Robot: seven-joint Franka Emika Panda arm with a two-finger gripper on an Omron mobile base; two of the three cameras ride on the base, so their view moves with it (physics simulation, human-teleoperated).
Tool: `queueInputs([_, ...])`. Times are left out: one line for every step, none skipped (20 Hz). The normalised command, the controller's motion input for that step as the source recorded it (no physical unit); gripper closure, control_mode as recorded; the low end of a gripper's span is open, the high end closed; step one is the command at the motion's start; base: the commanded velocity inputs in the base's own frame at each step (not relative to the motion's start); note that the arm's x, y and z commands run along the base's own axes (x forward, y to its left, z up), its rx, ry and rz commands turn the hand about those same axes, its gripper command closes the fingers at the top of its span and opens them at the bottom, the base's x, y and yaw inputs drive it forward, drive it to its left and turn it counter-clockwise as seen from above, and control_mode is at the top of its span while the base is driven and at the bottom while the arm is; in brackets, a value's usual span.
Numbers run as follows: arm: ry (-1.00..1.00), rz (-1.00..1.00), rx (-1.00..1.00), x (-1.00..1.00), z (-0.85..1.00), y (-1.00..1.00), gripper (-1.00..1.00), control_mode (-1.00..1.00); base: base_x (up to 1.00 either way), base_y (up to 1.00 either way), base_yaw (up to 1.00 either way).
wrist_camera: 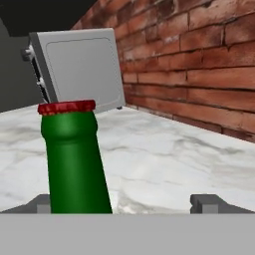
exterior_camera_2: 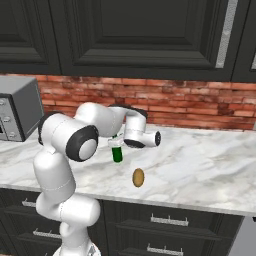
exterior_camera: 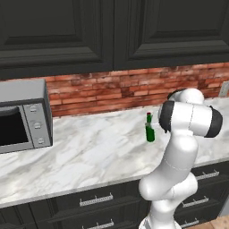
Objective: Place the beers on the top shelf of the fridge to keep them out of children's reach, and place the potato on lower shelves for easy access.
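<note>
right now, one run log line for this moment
phase: reaching for beer | gripper: open, astride green bottle neck, not closed | bottle: upright on counter | potato: on counter, untouched

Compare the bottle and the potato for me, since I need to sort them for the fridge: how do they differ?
The bottle is dark green with a red cap; the potato is golden-brown. The bottle is tall and slim with a long neck; the potato is a short oval lump. The bottle stands between the open gripper's fingertips; the potato lies apart, nearer the counter's front edge. Both rest on the marble counter.
</note>
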Motion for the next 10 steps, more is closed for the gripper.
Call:
queueInputs([0.0,0.0,0.0,0.0,0.0,0.0,1.0,-1.0,0.0,0.0,0.0])
queueInputs([0.0,0.0,0.0,0.0,0.0,0.0,1.0,-1.0,0.0,0.0,0.0])
queueInputs([0.0,0.0,0.0,0.01,0.0,0.0,1.0,-1.0,0.0,0.0,0.0])
queueInputs([0.0,0.0,0.0,0.0,0.0,0.0,1.0,-1.0,0.0,0.0,0.0])
queueInputs([0.0,0.0,0.0,0.0,0.0,0.0,1.0,-1.0,0.0,0.0,0.0])
queueInputs([0.0,0.0,0.0,0.0,0.0,0.0,1.0,-1.0,0.0,0.0,0.0])
queueInputs([0.0,0.0,0.0,0.0,0.0,0.0,1.0,-1.0,0.0,0.0,0.0])
queueInputs([0.0,0.0,0.0,0.0,0.0,0.0,1.0,-1.0,0.0,0.0,0.0])
queueInputs([0.0,0.0,0.0,0.0,0.0,0.0,1.0,-1.0,0.0,0.0,0.0])
queueInputs([0.0,0.0,0.0,-0.14,0.0,0.0,1.0,-1.0,0.0,0.0,0.0])
